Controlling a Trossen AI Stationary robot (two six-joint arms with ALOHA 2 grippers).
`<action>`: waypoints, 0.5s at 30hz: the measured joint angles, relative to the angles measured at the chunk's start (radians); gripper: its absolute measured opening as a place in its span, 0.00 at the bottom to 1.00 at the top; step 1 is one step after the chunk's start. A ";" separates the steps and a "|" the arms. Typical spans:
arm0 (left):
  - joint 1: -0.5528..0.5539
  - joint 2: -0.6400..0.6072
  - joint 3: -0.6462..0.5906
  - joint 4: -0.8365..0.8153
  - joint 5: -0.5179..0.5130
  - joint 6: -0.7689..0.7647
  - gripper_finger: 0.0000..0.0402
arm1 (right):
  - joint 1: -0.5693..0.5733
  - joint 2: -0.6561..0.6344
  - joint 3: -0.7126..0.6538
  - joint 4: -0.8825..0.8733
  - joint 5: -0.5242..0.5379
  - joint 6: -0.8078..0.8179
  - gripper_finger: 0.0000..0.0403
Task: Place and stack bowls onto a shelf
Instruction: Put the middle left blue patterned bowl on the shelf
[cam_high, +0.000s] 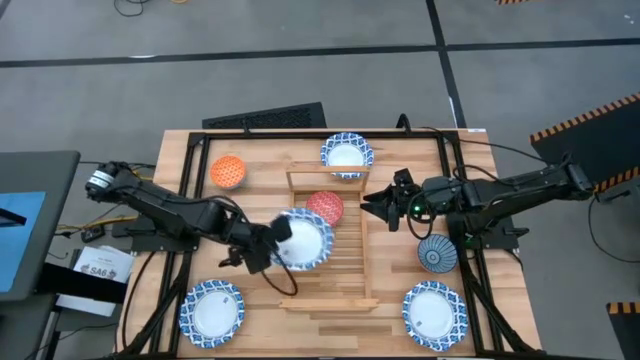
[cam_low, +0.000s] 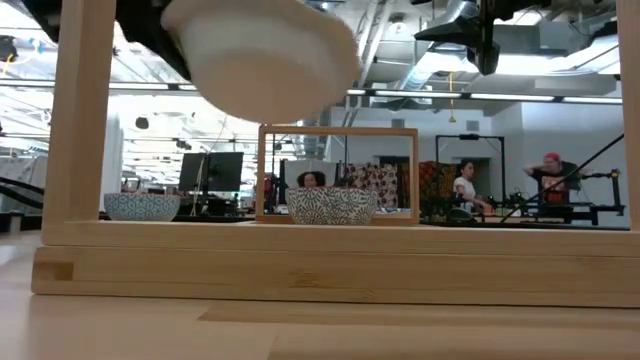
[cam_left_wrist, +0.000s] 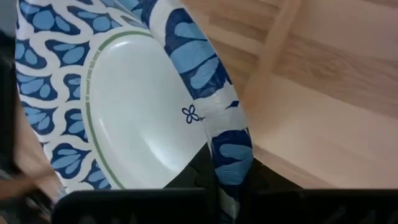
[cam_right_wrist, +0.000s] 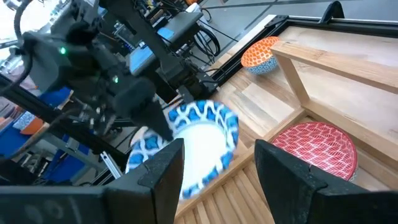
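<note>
The left pincer (cam_high: 268, 247) is gripping the rim of a wide blue-and-white bowl (cam_high: 303, 240), holding it tilted in the air over the left part of the wooden shelf (cam_high: 345, 272); in its wrist view the bowl's patterned rim (cam_left_wrist: 211, 99) is sitting clamped between the dark fingers. From table height the bowl's pale underside (cam_low: 262, 55) is hanging well above the shelf's rail (cam_low: 330, 268). Just beyond that bowl, a red bowl (cam_high: 324, 207) is sitting on the slats at the shelf's far end. The right pincer (cam_high: 372, 202) is hovering beside the shelf's right edge, near the red bowl, with its fingers half open and nothing between them; its own view is looking past those fingers at the red bowl (cam_right_wrist: 314, 149) and the held bowl (cam_right_wrist: 198, 140). A dark-blue bowl (cam_high: 437, 254) is resting on the tabletop (cam_high: 260, 160) just beneath the right arm. An orange bowl (cam_high: 228, 171) is lying well away from the left pincer at the far left corner. Three more blue-and-white bowls are lying around: one beyond the shelf (cam_high: 347, 155), one at the near left (cam_high: 212, 312), one at the near right (cam_high: 435, 314).
</note>
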 joint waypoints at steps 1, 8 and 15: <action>0.000 0.019 -0.003 0.015 -0.001 0.021 0.00 | 0.000 0.000 0.000 0.001 0.000 0.000 0.55; 0.000 0.167 -0.004 0.197 -0.053 0.070 0.00 | -0.001 0.000 0.000 0.002 0.000 0.000 0.55; -0.013 0.241 -0.004 0.247 0.009 0.069 0.00 | -0.002 0.000 0.000 -0.002 0.000 0.001 0.55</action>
